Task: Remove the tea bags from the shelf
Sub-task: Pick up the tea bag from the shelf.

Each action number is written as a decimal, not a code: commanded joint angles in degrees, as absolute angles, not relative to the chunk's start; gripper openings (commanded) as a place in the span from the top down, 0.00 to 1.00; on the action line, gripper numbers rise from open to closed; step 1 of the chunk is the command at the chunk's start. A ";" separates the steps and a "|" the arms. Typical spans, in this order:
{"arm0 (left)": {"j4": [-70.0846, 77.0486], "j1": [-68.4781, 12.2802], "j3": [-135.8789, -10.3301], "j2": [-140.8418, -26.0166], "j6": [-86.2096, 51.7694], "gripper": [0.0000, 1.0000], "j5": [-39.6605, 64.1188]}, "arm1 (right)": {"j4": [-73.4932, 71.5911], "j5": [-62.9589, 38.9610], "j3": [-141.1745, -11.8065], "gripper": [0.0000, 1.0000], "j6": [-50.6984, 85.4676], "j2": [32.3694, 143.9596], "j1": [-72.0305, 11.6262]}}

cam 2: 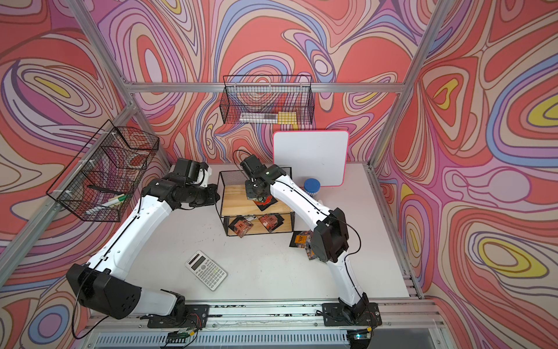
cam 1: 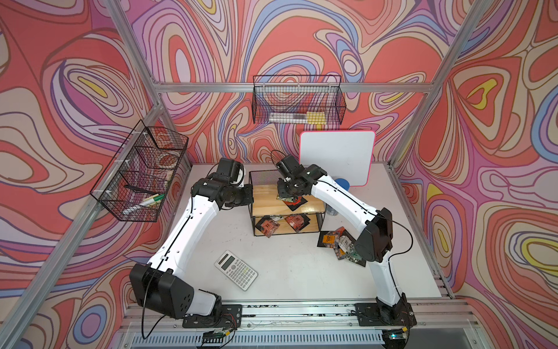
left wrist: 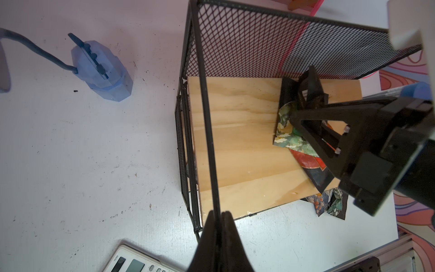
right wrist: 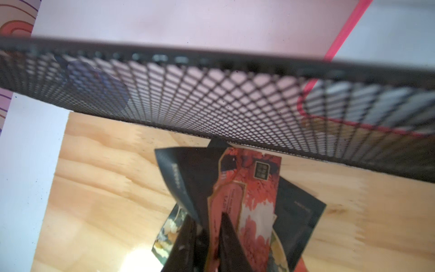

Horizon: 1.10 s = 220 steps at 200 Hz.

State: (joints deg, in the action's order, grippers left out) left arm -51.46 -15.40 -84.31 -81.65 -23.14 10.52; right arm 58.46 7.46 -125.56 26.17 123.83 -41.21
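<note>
white table (cam 1: 302, 272) carries shelf (cam 1: 267, 201), calculator (cam 1: 236, 270) (and loose tea bags (cam 1: 328, 239)).

Both top views: high, in front of the rig, tilted down; whole tabletop (cam 1: 287, 281) and both arms. Left wrist: close behind left claw (left wrist: 219, 213), looking across shelf (left wrist: 235, 141) toward right claw (left wrist: 295, 106). Right wrist: very near, tea bags (right wrist: 249, 188) just ahead of the claw. The wrist views share the top board.
</note>
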 commanded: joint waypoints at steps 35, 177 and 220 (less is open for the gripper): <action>-52.52 -15.38 -84.81 -81.21 -22.89 1.00 10.31 | 59.24 9.84 -126.12 0.95 25.31 120.36 -41.22; -52.65 -15.38 -84.63 -81.04 -23.03 1.00 10.08 | 51.57 29.37 -110.21 1.00 29.27 98.26 -41.57; -52.56 -15.38 -84.73 -80.99 -23.11 1.00 10.21 | 57.52 37.51 -103.11 1.00 38.41 91.45 -41.16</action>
